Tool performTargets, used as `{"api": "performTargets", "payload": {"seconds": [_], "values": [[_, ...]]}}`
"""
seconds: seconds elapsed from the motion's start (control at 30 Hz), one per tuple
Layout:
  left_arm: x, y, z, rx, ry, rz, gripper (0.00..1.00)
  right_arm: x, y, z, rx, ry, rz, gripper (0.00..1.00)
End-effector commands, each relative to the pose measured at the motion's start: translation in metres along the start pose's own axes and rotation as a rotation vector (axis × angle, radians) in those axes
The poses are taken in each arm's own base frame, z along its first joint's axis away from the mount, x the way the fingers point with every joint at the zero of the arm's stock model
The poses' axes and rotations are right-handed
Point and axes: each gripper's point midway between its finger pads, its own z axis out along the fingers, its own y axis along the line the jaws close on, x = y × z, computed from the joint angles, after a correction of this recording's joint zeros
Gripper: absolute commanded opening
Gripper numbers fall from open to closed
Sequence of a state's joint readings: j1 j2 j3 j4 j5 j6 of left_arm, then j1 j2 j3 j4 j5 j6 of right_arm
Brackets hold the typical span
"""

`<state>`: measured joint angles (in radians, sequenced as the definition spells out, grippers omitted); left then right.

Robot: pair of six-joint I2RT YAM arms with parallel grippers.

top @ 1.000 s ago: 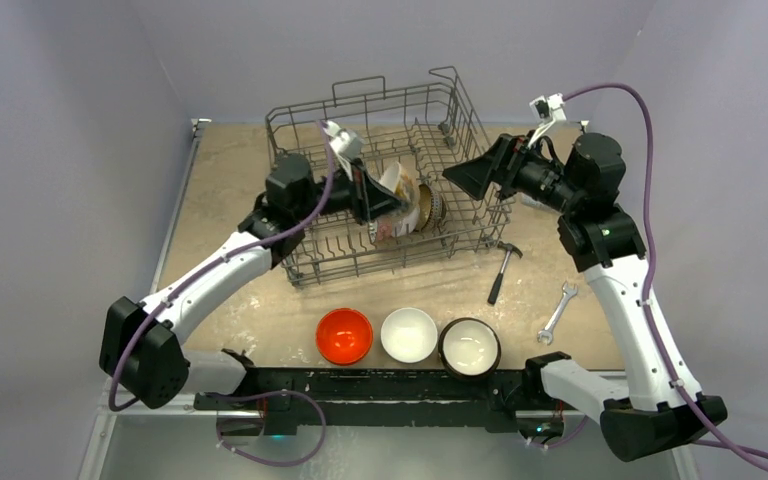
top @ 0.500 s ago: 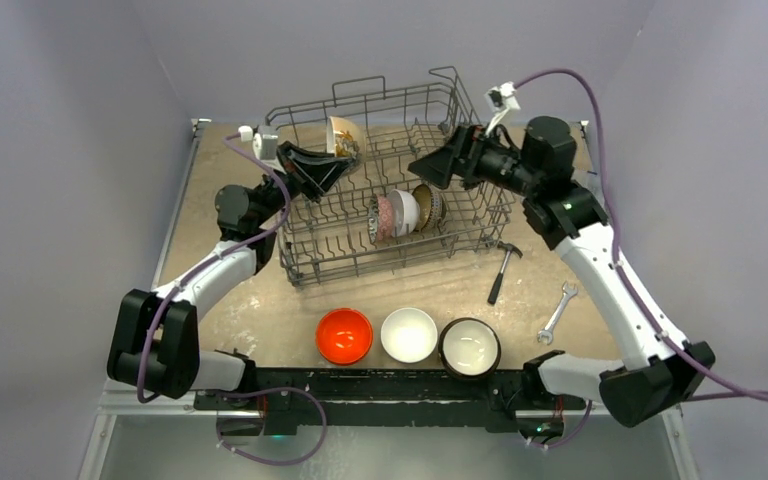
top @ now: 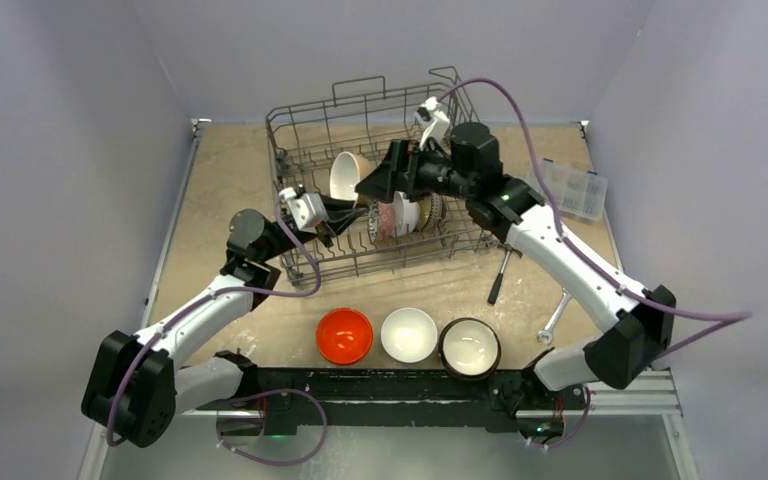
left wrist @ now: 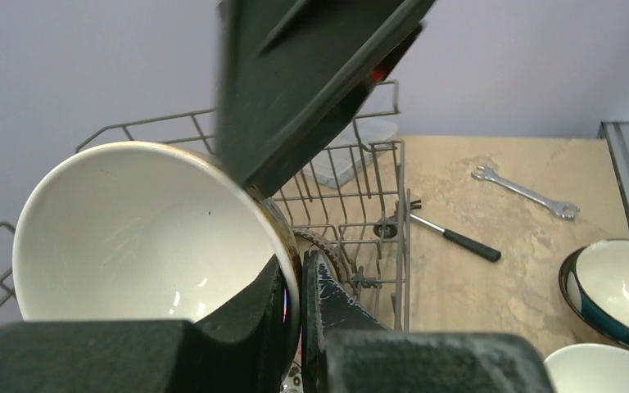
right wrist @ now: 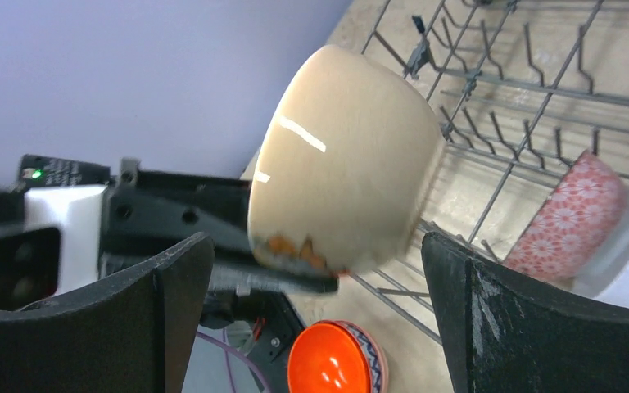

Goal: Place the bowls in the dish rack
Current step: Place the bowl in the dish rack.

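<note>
From above, the cream bowl was held on its side over the dish rack. It was pinched at the rim by the clenched left hand. The right hand, spread wide and empty, was set just beside the bowl on its far side.

In the left wrist view, the bowl's mouth was turned toward the left hand and its foot away, toward the right hand.

In the right wrist view, the bowl was framed between the spread fingers; no contact with either could be made out.

Half a second earlier, the bowl had been carried well apart from the right hand, which has since been brought in around it.
</note>
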<state>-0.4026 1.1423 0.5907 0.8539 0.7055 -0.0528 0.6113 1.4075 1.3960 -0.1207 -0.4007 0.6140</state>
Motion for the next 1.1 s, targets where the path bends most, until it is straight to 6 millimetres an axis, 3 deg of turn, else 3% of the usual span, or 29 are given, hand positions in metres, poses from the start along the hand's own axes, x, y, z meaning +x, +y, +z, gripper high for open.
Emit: {"api": "performTargets", "payload": {"seconds": [0.0,0.17,0.3,0.8,0.93,1.07], "values": [[-0.019,-0.006,0.000,0.016,-0.031,0.250,0.00,-0.011,0.015,0.017,-0.007,-0.044,-0.010,0.99],[-0.019,-0.006,0.000,0.018,-0.031,0.249,0.00,-0.002,0.011,0.031,-0.004,-0.020,0.007,0.99],[-0.019,-0.010,0.001,0.035,-0.047,0.227,0.00,0.000,0.019,0.036,-0.072,-0.023,0.024,0.98],[-0.025,-0.010,0.000,0.020,-0.065,0.201,0.00,-0.003,0.050,0.021,-0.262,-0.096,-0.013,0.81],[-0.026,-0.009,0.000,0.015,-0.064,0.184,0.00,-0.002,0.056,0.017,-0.299,-0.099,-0.034,0.57],[-0.026,-0.009,0.000,0.012,-0.064,0.179,0.00,-0.004,0.057,0.014,-0.298,-0.115,-0.043,0.17]]}}
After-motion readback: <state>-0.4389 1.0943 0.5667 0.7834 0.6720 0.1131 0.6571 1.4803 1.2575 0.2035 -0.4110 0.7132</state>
